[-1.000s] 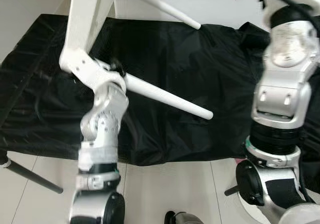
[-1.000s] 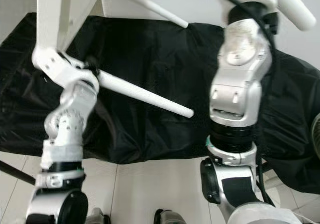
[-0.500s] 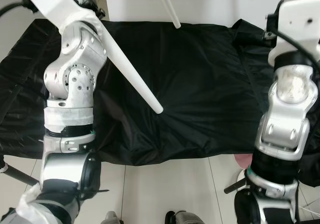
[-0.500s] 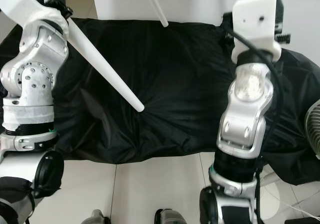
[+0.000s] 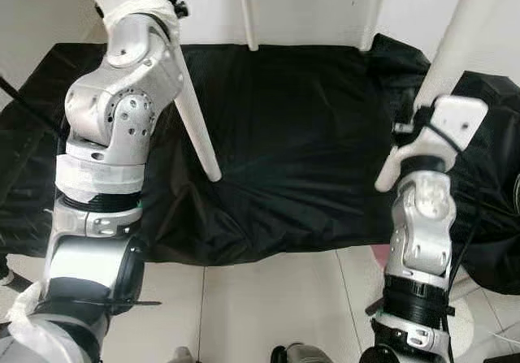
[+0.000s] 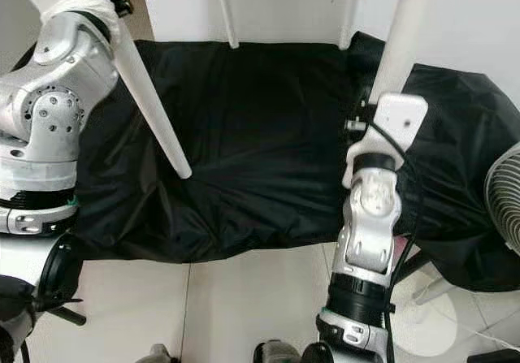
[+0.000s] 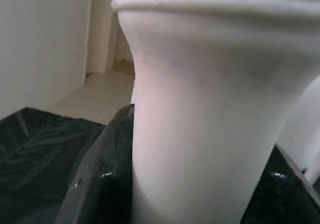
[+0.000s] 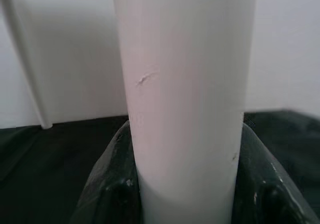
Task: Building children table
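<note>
Table's left side raised and right side lowered since a second ago: legs (image 5: 195,127) now hang near-vertical over the black sheet (image 5: 301,152). Left hand (image 7: 195,184) and right hand (image 8: 185,199) each clamp a leg. Righting appears underway.

Table legs (image 5: 197,123): tops run out past the frame's upper edge.
Tabletop: out of frame.
Fan (image 6: 505,210): clipped at the frame's side edge.

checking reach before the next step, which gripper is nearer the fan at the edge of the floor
Right. The right gripper clamps a white table leg on the same side as the fan. The left gripper grips another leg across the black sheet.
</note>
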Controlling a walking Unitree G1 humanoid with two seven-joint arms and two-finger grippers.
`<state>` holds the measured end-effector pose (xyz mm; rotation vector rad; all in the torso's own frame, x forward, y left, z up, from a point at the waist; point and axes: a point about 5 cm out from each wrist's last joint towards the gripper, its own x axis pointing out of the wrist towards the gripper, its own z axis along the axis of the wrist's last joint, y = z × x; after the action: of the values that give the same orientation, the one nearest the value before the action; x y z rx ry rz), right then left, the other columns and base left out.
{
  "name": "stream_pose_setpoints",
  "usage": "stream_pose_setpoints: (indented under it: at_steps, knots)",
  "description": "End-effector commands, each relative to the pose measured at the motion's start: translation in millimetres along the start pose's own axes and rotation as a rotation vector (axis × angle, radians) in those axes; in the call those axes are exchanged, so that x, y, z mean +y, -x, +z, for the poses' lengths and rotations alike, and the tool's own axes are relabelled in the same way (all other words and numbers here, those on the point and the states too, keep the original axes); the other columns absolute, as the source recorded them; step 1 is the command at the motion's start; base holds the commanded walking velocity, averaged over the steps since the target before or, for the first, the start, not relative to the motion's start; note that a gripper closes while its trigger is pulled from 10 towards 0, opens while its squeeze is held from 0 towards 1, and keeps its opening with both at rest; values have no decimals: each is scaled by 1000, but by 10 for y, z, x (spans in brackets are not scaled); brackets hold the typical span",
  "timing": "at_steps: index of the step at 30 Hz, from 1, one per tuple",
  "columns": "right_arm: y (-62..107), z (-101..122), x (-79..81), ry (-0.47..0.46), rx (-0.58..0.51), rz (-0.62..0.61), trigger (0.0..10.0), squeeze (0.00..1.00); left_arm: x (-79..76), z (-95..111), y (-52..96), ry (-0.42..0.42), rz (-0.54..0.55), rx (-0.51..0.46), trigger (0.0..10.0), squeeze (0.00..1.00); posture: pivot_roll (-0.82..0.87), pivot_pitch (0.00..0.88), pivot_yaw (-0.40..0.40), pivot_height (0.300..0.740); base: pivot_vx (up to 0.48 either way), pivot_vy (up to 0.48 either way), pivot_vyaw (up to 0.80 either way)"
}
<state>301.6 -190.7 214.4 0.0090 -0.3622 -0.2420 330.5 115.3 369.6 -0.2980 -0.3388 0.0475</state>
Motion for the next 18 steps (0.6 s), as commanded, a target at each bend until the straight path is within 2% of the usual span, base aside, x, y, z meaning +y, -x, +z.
stream_pose_setpoints:
  at_steps: [1,4,5,6,7,13,14,18]
  knots:
    - [125,-462,164,-71,215,86,9725,0,-257,342,163,206,-497,-133,10000,0,-6,102,4,740,0,0,0]
    - [132,-499,136,-70,222,80,10000,0,-290,289,188,190,-523,-107,10000,0,1,104,2,740,0,0,0]
    - [140,-526,115,-78,228,75,10000,725,-320,225,210,187,-547,-75,10000,125,2,101,4,740,0,0,0]
    - [140,-526,115,-78,228,75,10000,725,-320,225,210,187,-547,-75,10000,125,2,101,4,740,0,0,0]
    - [147,-542,107,-82,224,76,10000,1000,-342,174,213,187,-559,-53,10000,1000,2,103,8,740,0,0,0]
    - [180,-561,80,-140,192,89,10000,1000,-356,52,177,162,-575,0,10000,1000,8,106,21,740,0,0,0]
    - [184,-552,74,-148,177,96,10000,1000,-349,26,178,152,-583,12,10000,0,8,108,23,740,0,0,0]
    - [190,-540,62,-169,151,100,10000,1000,-340,-15,204,142,-607,36,10000,0,8,108,23,740,0,0,0]
